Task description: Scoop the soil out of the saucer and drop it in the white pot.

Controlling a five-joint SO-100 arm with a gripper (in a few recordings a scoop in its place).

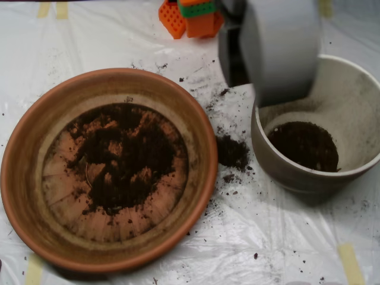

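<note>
The terracotta saucer (35, 178) fills the left half of the overhead view. Dark crumbly soil (122, 157) lies spread over its ridged base, thin enough that orange clay shows through. The white pot (356, 101) stands at the right, with a patch of soil (304, 145) on its bottom. My grey scoop (279, 50) hangs over the pot's upper-left rim, its rounded shell facing the camera and hiding its mouth.
A spilled clump of soil (231, 151) lies on the white plastic sheet (249, 237) between saucer and pot, with crumbs scattered around. The arm's orange and green parts (193, 18) sit at the top centre. Tape strips (350, 261) hold the sheet.
</note>
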